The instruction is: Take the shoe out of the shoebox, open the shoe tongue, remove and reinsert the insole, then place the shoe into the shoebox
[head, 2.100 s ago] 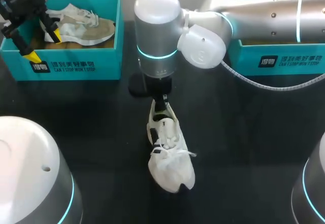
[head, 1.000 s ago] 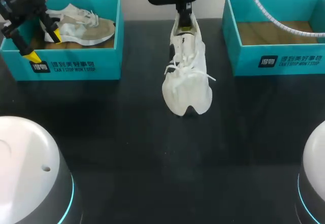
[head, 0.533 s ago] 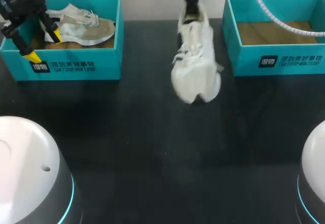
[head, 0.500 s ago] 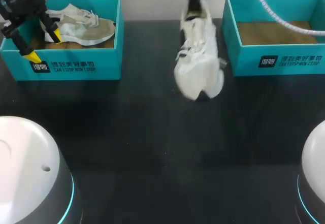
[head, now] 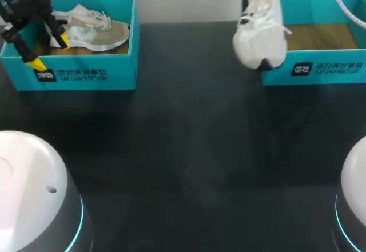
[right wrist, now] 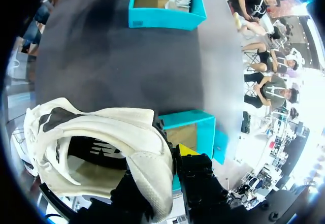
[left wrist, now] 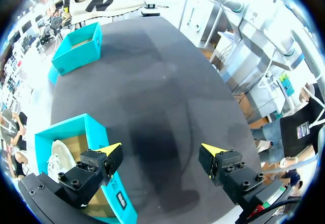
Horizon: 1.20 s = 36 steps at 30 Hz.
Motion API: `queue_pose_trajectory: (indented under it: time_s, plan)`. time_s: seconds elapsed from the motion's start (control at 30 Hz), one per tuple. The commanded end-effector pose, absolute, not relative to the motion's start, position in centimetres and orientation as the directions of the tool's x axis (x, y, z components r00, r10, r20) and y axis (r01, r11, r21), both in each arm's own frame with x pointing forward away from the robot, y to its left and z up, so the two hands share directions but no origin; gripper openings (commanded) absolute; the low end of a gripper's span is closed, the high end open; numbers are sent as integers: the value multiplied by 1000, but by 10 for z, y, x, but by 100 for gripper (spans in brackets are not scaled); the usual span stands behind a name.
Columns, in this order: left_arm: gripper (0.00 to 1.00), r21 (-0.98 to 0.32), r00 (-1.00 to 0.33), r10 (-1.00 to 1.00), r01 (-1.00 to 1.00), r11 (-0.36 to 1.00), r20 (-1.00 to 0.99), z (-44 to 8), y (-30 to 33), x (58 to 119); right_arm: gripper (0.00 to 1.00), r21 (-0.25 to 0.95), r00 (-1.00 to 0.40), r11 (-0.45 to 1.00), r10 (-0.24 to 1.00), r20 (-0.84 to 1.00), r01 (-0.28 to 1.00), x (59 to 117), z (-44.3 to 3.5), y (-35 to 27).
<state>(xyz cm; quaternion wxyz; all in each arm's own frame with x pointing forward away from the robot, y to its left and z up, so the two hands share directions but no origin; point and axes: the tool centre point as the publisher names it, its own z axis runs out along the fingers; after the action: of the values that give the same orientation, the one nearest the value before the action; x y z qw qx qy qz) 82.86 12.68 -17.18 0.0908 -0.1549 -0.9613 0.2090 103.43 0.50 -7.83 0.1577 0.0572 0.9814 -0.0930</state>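
The white shoe (head: 260, 32) is smeared in the head view and cut off at its heel by the upper edge, so the right gripper (right wrist: 165, 165) holding it lies outside that view. The shoe's toe covers the near left corner of the right shoebox (head: 323, 69), which also runs off the side edge. In the right wrist view only one yellow fingertip (right wrist: 186, 150) shows; the other is hidden behind the heel. The left gripper (head: 50, 51) covers part of the left shoebox (head: 86, 75) and one end of the beige shoe (head: 97, 32) inside.
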Motion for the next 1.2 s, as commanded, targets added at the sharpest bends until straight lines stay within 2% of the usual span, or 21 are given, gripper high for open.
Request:
queue_pose_trajectory:
  time_s: [0.03,0.13,0.57,0.7,0.87,0.9,0.97,1.0,1.2]
  plan:
    - [100,-429,-935,337,261,865,111,-172,127,829,0,-149,-949,984,50,-313,101,1066,-75,-28]
    - [100,-429,-935,337,261,865,111,-172,127,829,0,-119,-950,990,33,-312,73,1081,-72,-42]
    - [100,-429,-935,337,261,865,111,-172,127,829,0,-119,-950,990,33,-312,73,1081,-72,-42]
    - [100,-429,-935,337,261,865,111,-172,127,829,0,-142,-934,981,72,-349,129,1112,-79,-72]
    - [100,-429,-935,337,261,865,111,-172,127,829,0,-64,-929,990,98,-357,129,1150,-79,-120]
    - [100,-429,-935,337,261,865,111,-172,127,829,0,-95,-925,983,110,-364,154,1157,-81,-128]
    - [100,-429,-935,337,261,865,111,-172,127,829,0,-96,-927,985,97,-364,140,1168,-84,-142]
    - [100,-429,-935,337,261,865,111,-172,127,829,0,-139,-925,977,104,-365,164,1174,-86,-149]
    - [100,-429,-935,337,261,865,111,-172,127,829,0,-151,-929,985,21,-369,82,1196,-92,-171]
